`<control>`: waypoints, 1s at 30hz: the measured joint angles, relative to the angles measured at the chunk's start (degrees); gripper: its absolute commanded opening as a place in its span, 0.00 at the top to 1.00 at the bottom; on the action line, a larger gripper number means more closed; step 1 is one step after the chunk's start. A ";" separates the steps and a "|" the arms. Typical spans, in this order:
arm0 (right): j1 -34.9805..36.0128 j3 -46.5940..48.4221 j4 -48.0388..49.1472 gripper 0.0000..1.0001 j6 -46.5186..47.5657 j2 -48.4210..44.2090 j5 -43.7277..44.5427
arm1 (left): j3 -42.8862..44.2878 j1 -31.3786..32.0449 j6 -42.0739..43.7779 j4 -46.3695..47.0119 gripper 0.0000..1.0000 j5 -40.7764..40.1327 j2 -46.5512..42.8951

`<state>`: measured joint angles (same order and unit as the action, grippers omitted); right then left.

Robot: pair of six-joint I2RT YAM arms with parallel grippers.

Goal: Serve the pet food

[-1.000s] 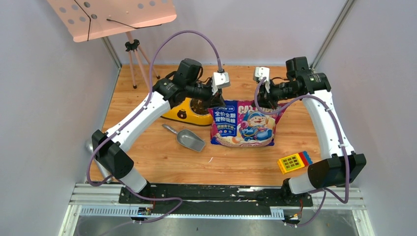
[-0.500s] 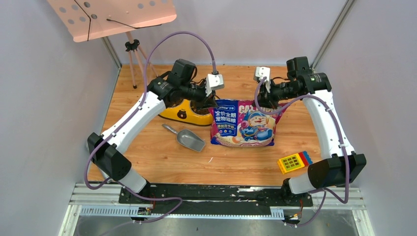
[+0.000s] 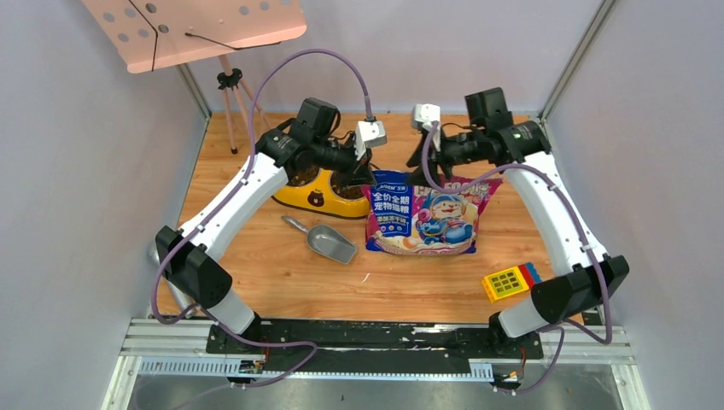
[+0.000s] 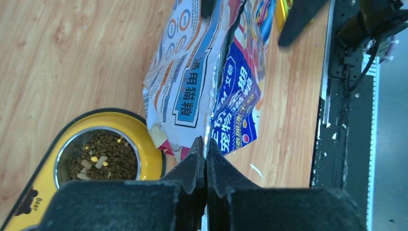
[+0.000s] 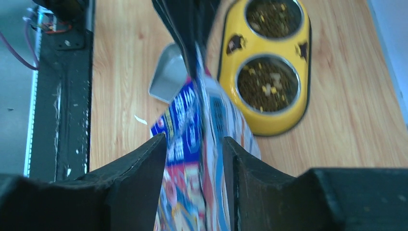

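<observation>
glossy pink-purple-blue cat-food bag (image 3: 423,213) lay on the wooden table (image 3: 256,273) beside the yellow double-bowl feeder (image 3: 337,207) holding dark brown kibble (image 5: 269,84); left gripper (image 4: 205,142) clamped the bag's top edge, right gripper (image 5: 195,144) stood with jaws apart astride it; bag judged soft, slippery, sagging, best held by that edge.

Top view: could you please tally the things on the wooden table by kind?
cat food bag: 1
yellow double-bowl feeder: 1
metal scoop: 1
yellow keypad block: 1
pink stand on tripod: 1
Total: 5
</observation>
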<state>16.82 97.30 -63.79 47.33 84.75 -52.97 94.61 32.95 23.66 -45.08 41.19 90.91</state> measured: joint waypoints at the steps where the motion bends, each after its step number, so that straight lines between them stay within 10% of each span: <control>1: 1.73 1.01 1.01 0.52 -1.03 0.96 -0.13 | 0.57 -0.09 -0.85 -0.24 1.00 0.26 0.44; 17: 11.17 5.60 6.86 0.60 -2.73 9.60 1.14 | 1.31 -0.81 -6.67 -0.07 1.00 1.86 1.49; 25: 11.17 1.90 8.48 1.00 -0.44 6.84 2.60 | 0.26 -1.05 -6.97 1.07 1.00 3.13 1.20; 30: 11.17 1.29 9.90 0.73 -0.24 6.40 4.11 | -0.31 -1.11 -7.15 1.68 1.00 3.39 0.92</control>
<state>27.99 98.59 -53.89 47.09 91.15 -48.86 94.30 31.83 16.51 -43.40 44.58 91.83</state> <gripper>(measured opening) 0.086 0.008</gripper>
